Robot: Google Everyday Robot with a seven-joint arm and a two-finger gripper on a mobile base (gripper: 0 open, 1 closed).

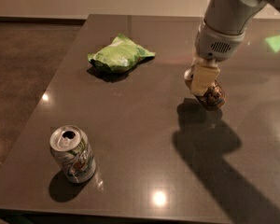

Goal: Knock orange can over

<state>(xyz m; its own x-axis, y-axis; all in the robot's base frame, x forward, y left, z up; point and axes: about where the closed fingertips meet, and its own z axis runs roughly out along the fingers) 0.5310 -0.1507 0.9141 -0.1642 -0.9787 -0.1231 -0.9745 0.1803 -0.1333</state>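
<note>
The orange can [215, 97] is at the right of the dark table [144, 139], mostly hidden behind my gripper; its orange-gold body with dark markings shows, and it leans over rather than standing upright. My gripper [202, 84] hangs from the white arm [224, 27] and sits right against the can's upper left side, touching it. A green-and-white can [73, 155] stands upright near the table's front left, far from the gripper.
A green chip bag [119, 54] lies at the back left of the table. The table's front edge [107, 211] runs close below the green-and-white can. A dark floor [23, 78] lies to the left. The arm's shadow falls on the front right.
</note>
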